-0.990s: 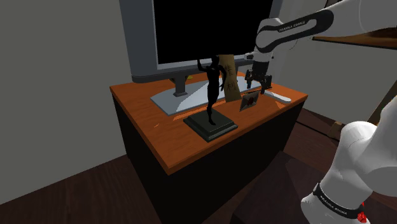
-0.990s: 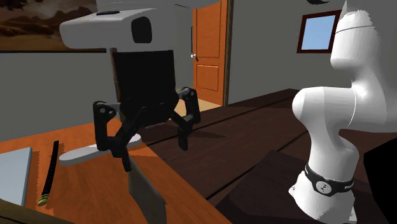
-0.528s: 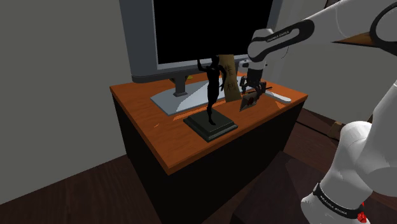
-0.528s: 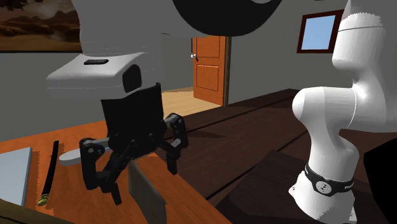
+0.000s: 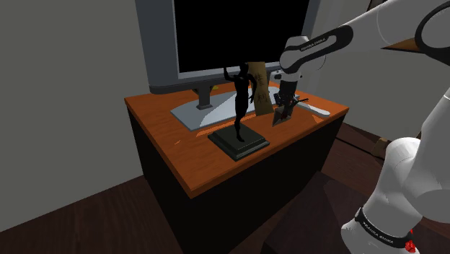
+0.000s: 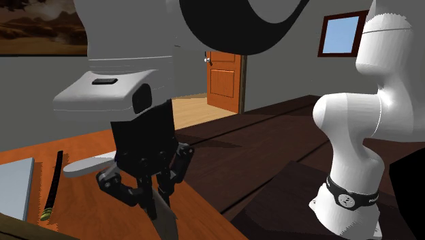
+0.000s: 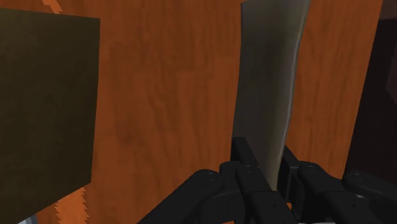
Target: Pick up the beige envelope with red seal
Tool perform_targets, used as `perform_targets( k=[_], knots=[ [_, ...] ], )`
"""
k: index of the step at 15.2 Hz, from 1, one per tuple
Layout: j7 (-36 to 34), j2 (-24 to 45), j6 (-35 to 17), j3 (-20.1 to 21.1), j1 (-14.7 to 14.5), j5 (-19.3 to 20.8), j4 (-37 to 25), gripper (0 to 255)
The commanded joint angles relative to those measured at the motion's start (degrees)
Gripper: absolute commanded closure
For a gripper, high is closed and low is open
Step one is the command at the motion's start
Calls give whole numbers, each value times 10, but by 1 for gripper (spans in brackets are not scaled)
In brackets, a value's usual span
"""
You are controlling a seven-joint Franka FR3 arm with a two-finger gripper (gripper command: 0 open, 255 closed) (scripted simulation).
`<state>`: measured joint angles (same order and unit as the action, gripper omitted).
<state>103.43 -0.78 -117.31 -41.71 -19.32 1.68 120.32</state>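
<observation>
Wrist view shows the gripper, open half a second ago, now clamped on the upright envelope near the edge of the desk, so lifting seems next.

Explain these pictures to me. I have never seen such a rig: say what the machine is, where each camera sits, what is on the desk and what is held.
The machine is a white robot arm ending in a black two-fingered claw. One camera looks down over the desk from beside the arm's base; a second sits low, close to the claw; a third rides on the hand and looks along the fingers. On the orange wooden desk stand a monitor and a black statuette. The claw is shut on a thin greyish-beige envelope, held upright on edge.
</observation>
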Motion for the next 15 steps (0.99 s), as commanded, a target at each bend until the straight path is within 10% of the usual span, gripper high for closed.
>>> perform_targets(
  k=[1,15],
  knots=[
    [0,0,0,0,0,0,0,255],
    [-14,-28,68,5,-3,18,-47,255]
  ],
)
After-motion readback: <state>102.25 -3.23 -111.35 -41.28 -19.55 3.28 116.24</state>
